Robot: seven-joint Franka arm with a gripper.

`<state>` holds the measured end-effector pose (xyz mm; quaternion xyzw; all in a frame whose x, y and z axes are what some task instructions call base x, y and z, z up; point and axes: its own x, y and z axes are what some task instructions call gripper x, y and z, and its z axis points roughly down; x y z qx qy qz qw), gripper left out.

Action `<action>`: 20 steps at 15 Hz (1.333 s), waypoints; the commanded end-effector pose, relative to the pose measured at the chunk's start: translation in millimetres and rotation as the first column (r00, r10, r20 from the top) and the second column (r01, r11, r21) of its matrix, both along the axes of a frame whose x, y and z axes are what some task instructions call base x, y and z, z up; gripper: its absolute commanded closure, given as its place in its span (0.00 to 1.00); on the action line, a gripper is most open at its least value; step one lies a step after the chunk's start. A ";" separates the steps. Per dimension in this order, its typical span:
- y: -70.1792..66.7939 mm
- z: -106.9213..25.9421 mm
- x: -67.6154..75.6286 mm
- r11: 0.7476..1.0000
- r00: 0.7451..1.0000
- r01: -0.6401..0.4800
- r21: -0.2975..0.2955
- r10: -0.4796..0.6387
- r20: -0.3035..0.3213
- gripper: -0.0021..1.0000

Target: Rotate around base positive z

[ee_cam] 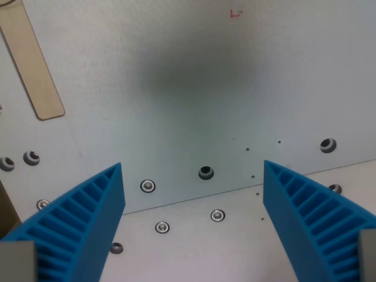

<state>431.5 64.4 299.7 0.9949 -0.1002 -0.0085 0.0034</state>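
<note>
Jaws spread wide, nothing between them | gripper (194, 176) hangs over pale worktop (194, 76) with screw holes | blue ribbed fingers (82, 223) flank a seam | wooden strip (32, 61) at the wrist view's upper left | red mark (235, 13) near top

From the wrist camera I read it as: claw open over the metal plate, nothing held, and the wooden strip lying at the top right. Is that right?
Not quite. The wooden strip lies at the wrist view's top left, not the top right; only a small red mark sits toward the top right. The rest holds: the claw is open over the metal plate with nothing between its blue fingers.
</note>
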 end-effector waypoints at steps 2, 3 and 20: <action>0.0 2.8 0.1 1.000 1.000 -0.026 0.000 0.026 0.007 0.00; 0.0 2.8 0.1 0.999 0.999 -0.040 0.000 0.040 0.007 0.00; 0.0 2.8 0.1 0.965 0.965 -0.263 -0.002 0.263 0.006 0.00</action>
